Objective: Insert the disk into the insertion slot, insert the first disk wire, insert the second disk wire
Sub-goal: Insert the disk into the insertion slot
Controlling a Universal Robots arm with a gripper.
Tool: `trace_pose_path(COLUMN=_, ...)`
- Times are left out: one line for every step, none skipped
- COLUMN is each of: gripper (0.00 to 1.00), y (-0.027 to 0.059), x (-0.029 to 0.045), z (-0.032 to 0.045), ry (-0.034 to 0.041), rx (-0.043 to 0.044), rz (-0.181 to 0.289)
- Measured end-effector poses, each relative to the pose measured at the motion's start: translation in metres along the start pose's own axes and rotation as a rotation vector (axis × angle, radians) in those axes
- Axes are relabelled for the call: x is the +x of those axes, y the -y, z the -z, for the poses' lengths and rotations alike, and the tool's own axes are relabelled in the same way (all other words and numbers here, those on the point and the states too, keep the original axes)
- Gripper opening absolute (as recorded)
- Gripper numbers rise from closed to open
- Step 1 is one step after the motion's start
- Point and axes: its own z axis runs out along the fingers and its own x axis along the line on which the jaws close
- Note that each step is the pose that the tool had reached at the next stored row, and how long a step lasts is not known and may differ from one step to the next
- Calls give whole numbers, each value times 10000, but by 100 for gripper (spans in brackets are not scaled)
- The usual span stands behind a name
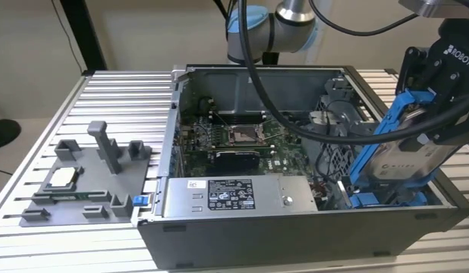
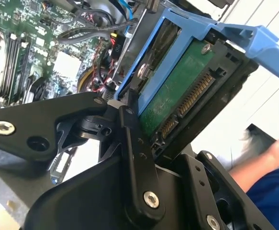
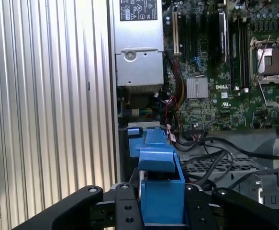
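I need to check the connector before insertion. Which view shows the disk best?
The second wrist view: the disk shows its green board and connector contacts close up. The exterior view shows it tilted over the case; the first wrist view, its blue carrier.

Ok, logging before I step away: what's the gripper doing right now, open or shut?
Gripper: shut on the disk in its blue carrier frame, held tilted over the computer case.
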Motion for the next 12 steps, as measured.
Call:
trace_pose_path(gripper=0, y=1, x=0, z=-13, ry=-2, rx=-1, rz=53)
trace_pose_path(gripper=0, y=2, x=0, z=-24, ry=-6, rx=-1, rz=115)
trace_pose_path(gripper=0, y=3, x=0, z=-36, ry=-9, rx=-1, rz=173)
trace_pose_path(gripper=0, y=4, x=-1, z=-49, ry=-12, rx=-1, rz=230)
trace_pose_path(gripper=0, y=4, x=-1, z=-61, ry=-15, rx=-1, rz=278)
trace_pose_path(gripper=0, y=5, x=-3, z=-72, ry=-16, rx=-1, rz=304)
trace_pose_path(gripper=0, y=5, x=-6, z=-82, ry=-16, rx=-1, rz=324)
trace_pose_path(gripper=0, y=5, x=-10, z=-90, ry=-17, rx=-1, rz=339)
trace_pose_path(gripper=0, y=5, x=-14, z=-97, ry=-16, rx=-2, rz=351)
trace_pose_path(gripper=0, y=5, x=-18, z=-103, ry=-10, rx=-2, rz=363)
trace_pose_path(gripper=0, y=6, x=-21, z=-110, ry=2, rx=-2, rz=372)
trace_pose_path(gripper=0, y=6, x=-23, z=-116, ry=15, rx=-3, rz=382)
